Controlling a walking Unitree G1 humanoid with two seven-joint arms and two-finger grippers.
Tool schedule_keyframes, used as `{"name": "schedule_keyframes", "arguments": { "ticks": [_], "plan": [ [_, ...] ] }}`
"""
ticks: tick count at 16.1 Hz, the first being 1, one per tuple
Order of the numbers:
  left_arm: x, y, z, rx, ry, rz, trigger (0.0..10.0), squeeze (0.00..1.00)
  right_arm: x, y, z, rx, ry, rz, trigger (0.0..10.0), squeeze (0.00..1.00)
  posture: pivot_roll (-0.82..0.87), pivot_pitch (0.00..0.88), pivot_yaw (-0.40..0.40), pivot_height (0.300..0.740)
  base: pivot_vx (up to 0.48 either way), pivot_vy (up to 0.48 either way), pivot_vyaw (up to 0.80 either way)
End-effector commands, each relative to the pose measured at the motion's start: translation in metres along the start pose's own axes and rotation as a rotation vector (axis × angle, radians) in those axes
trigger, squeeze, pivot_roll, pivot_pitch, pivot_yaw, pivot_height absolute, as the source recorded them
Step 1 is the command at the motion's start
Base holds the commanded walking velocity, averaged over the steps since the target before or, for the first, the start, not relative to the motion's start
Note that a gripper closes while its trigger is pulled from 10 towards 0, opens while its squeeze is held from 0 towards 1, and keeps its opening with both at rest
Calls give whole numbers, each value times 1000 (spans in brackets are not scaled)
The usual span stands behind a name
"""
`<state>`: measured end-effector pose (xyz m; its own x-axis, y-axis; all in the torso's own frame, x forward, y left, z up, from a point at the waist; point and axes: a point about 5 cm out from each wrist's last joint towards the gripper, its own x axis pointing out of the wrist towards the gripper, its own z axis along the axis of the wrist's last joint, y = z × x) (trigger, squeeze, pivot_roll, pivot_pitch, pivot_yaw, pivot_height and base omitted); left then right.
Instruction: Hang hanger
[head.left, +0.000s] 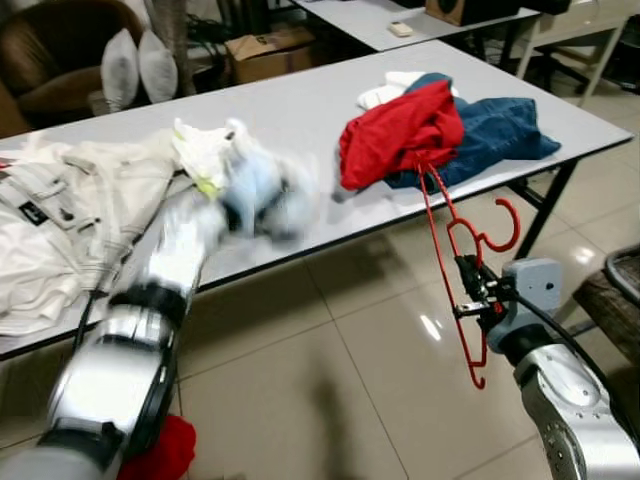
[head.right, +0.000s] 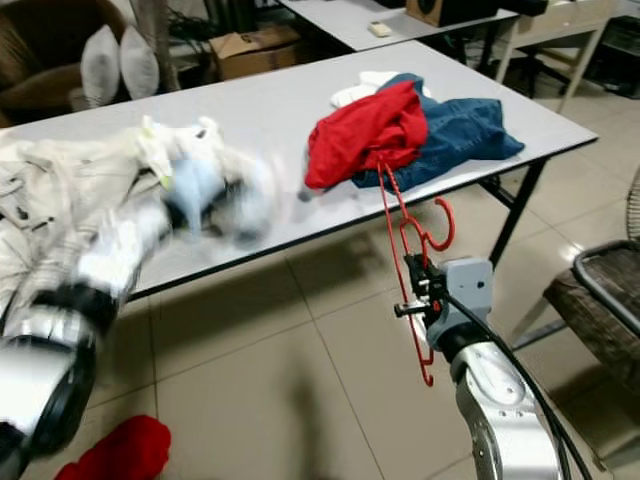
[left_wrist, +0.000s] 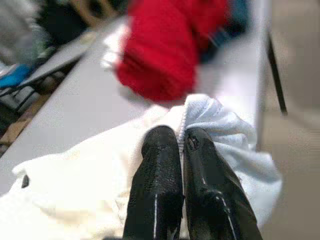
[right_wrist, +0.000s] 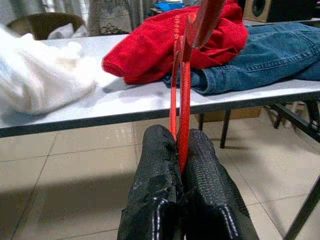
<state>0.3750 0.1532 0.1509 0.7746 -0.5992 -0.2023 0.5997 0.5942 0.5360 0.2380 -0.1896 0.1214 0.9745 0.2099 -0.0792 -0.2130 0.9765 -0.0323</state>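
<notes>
Right gripper (head.left: 472, 296) jaws clamp thin red plastic hanger (head.left: 450, 235): light, stiff, slippery; left gripper (left_wrist: 182, 145) jaws pinch soft white garment (left_wrist: 75, 195).

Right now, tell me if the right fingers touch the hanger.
Touching. The right wrist view shows the two black fingers shut on the red hanger, its wire pinched between them with no gap.

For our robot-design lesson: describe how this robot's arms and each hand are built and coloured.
Both arms are silver metal with black joint bands. A black cable runs along the right arm to a grey wrist block. The right hand and the left hand each have two long black fingers with a textured, glossy surface.
</notes>
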Motion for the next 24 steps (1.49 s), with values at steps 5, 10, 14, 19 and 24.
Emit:
{"name": "schedule_keyframes", "arguments": {
  "ticks": [5, 10, 14, 19, 24],
  "plan": [
    [-27, -15, -2, 266, -89, -250, 2039, 0, -16, -17, 13, -17, -32, 111, 10000, 0, -225, 0, 82, 740, 0, 0, 0],
    [-34, -16, -24, 243, 26, -187, 10000, 1000, -20, -29, 13, -49, -5, 108, 10000, 0, -229, 0, 75, 740, 0, 0, 0],
    [-46, -29, -25, 107, -66, -225, 10000, 1000, -38, -33, 9, -27, 54, 227, 10000, 0, -234, 0, 82, 740, 0, 0, 0],
    [-51, -46, -30, 28, -48, -310, 10000, 0, -49, -42, 6, -31, 103, 265, 10000, 0, -238, 0, 82, 740, 0, 0, 0],
    [-49, -45, -27, -27, -58, -258, 4000, 0, -50, -42, 7, -26, 103, 274, 10000, 0, -241, 0, 85, 740, 0, 0, 0]
  ]
}}
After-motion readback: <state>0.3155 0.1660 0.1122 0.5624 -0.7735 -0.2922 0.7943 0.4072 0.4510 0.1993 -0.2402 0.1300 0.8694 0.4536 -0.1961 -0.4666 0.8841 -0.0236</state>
